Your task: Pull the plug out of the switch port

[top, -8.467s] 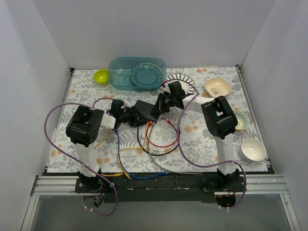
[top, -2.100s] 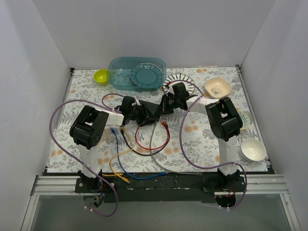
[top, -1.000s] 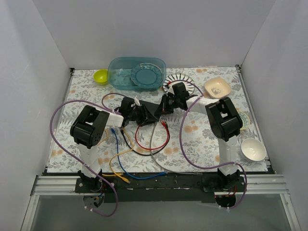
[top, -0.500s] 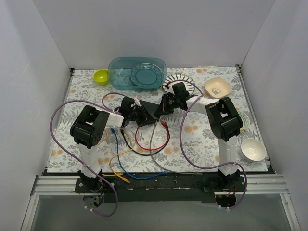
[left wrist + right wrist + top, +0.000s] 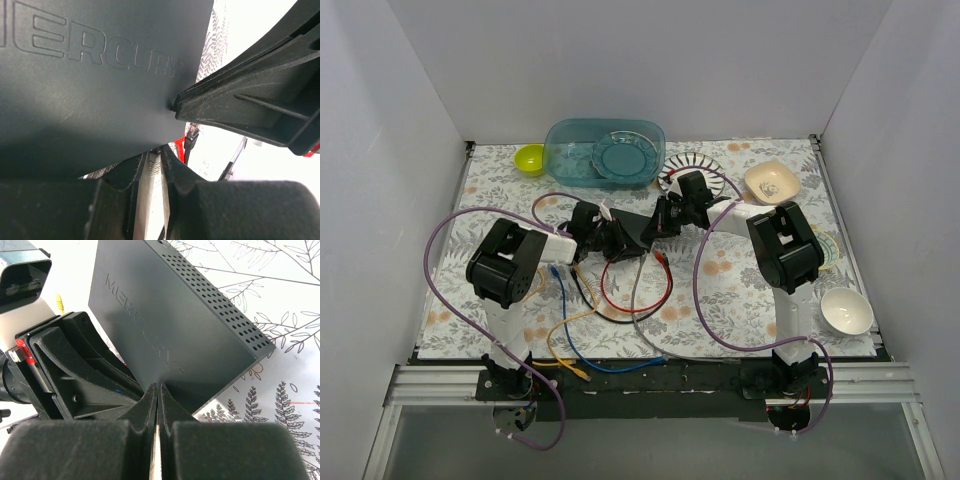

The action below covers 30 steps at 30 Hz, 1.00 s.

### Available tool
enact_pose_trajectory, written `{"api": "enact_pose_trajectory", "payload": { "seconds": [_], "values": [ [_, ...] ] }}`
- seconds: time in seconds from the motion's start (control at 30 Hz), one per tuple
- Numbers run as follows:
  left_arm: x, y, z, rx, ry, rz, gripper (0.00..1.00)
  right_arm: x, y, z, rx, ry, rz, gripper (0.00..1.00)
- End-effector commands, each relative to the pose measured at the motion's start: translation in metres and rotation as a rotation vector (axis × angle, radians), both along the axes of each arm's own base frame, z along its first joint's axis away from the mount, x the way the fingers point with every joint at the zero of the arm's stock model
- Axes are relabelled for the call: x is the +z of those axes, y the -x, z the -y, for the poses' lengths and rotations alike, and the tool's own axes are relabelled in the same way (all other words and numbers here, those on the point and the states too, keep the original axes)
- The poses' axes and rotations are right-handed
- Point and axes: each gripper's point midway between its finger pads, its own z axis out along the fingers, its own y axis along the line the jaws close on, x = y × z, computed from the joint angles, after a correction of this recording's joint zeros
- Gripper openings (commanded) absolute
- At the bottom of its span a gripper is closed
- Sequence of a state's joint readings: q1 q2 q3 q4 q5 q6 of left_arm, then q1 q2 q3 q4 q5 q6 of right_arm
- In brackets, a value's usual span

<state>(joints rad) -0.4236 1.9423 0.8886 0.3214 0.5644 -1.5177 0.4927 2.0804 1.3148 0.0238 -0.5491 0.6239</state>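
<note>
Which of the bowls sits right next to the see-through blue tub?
The small yellow-green bowl, at the tub's left end. The white bowl and the beige dish lie far off on the right.

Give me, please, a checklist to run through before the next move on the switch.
1. Right gripper holding the switch: cannot tell; its nearly closed fingers meet the switch's edge.
2. Left gripper on a plug: cannot tell; fingers nearly closed, something pale between them.
3. Port row in view: not ok; no view shows the sockets.
4. Black plug seated or free: cannot tell.
5. Red cable end out of the switch: ok; it lies on the mat.
</note>
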Motion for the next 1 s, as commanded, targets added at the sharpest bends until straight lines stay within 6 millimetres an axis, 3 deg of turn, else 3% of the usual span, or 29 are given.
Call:
{"api": "enact_pose_trajectory", "payload": {
  "seconds": [0.0,0.27,0.63,0.73,0.83,0.87,0.93,0.97],
  "values": [
    [-0.056,0.036,-0.026,0.035,-0.161,-0.155,0.00,-0.045,0.015,0.021,-0.019,0.141,-0.093,0.04],
    [-0.052,0.052,-0.035,0.029,-0.173,-0.153,0.00,-0.045,0.014,0.023,-0.020,0.143,-0.089,0.04],
    [-0.032,0.046,-0.037,0.080,-0.154,-0.142,0.00,-0.043,0.013,0.022,-0.019,0.139,-0.086,0.04],
    [-0.025,0.057,-0.044,0.077,-0.162,-0.134,0.00,-0.042,0.013,0.024,-0.018,0.142,-0.083,0.04],
    [-0.022,0.067,-0.063,0.151,-0.185,-0.155,0.00,-0.039,0.011,0.025,-0.024,0.135,-0.078,0.04],
    [0.001,0.059,-0.072,0.205,-0.161,-0.097,0.00,-0.038,0.010,0.024,-0.024,0.131,-0.076,0.04],
    [0.016,0.050,-0.094,0.341,-0.169,-0.065,0.05,-0.034,0.008,0.021,-0.026,0.121,-0.072,0.04],
    [0.044,0.045,-0.099,0.377,-0.139,0.000,0.09,-0.032,0.007,0.021,-0.025,0.117,-0.071,0.04]
  ]
}}
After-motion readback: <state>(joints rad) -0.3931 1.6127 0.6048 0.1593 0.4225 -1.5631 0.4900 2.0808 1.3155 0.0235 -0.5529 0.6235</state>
